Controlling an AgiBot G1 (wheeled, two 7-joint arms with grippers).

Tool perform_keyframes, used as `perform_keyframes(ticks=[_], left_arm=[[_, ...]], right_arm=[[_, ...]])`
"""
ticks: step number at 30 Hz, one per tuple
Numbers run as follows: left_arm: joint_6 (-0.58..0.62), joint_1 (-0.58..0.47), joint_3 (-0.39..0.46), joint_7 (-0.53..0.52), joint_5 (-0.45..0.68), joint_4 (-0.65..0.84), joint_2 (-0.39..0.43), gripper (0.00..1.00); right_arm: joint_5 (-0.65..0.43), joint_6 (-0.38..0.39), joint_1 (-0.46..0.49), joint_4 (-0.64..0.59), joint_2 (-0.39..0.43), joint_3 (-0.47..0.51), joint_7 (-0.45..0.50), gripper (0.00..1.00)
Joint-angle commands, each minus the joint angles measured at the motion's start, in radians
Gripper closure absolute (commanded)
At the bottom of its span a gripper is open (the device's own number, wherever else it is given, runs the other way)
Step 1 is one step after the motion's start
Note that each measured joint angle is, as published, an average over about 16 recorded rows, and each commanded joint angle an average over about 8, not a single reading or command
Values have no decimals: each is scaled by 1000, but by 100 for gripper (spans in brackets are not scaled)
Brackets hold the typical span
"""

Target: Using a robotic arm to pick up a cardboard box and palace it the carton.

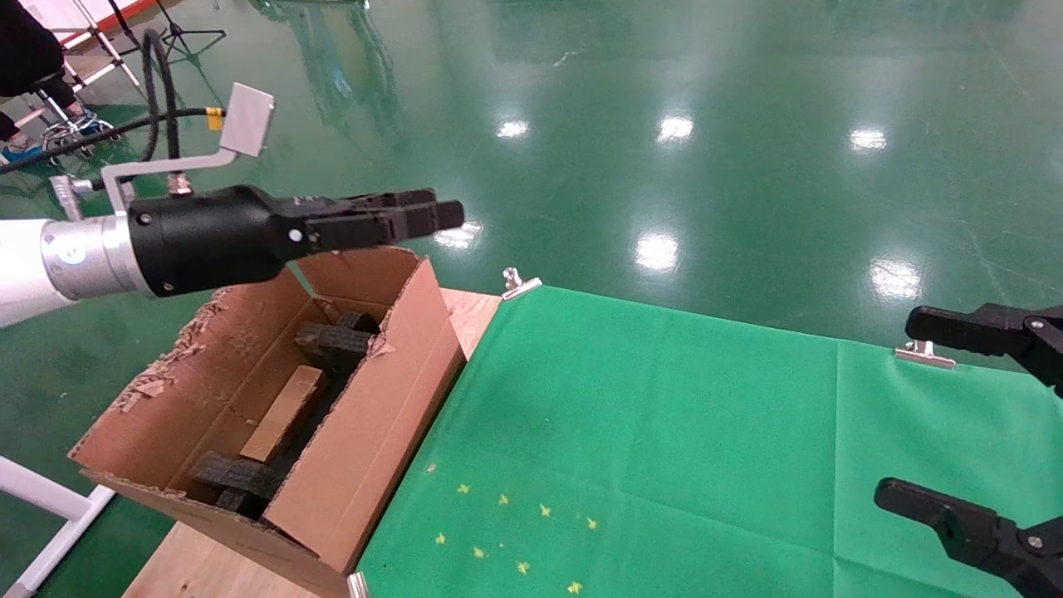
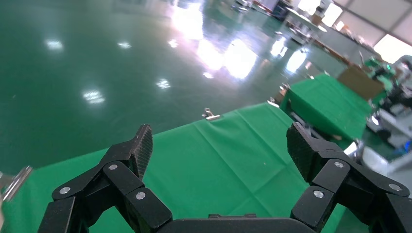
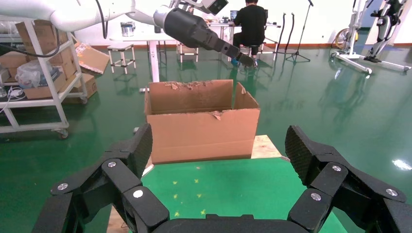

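Note:
The large carton [image 1: 365,432] stands at the table's left end with its torn flaps up, and also shows in the right wrist view [image 3: 201,128]. Inside it, the small brown cardboard box [image 1: 284,413] lies between black foam pieces [image 1: 332,342]. My left gripper [image 1: 432,214] on the white robotic arm [image 1: 75,257] hovers above the carton's far flap, apart from it. It is open with nothing between its fingers [image 2: 221,141]. My right gripper [image 1: 901,411] stays at the table's right edge, open and empty [image 3: 218,145].
A green cloth [image 1: 664,432] with small yellow marks [image 1: 507,531] covers the table, held by metal clips [image 1: 519,284] [image 1: 923,355]. Bare wood [image 1: 473,311] shows beside the carton. A white frame [image 1: 50,507] stands low at the left.

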Motion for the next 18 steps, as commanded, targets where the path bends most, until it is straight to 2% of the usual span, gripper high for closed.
perform_keyframes(ticks=[1,18], left_arm=[[-1,21,-10,16,-10,-36,0,0],[-6,201,-101,157,-101,-347,3,0]], right_arm=[[0,0,0,0,0,0,0,0],[0,0,0,0,0,0,0,0]])
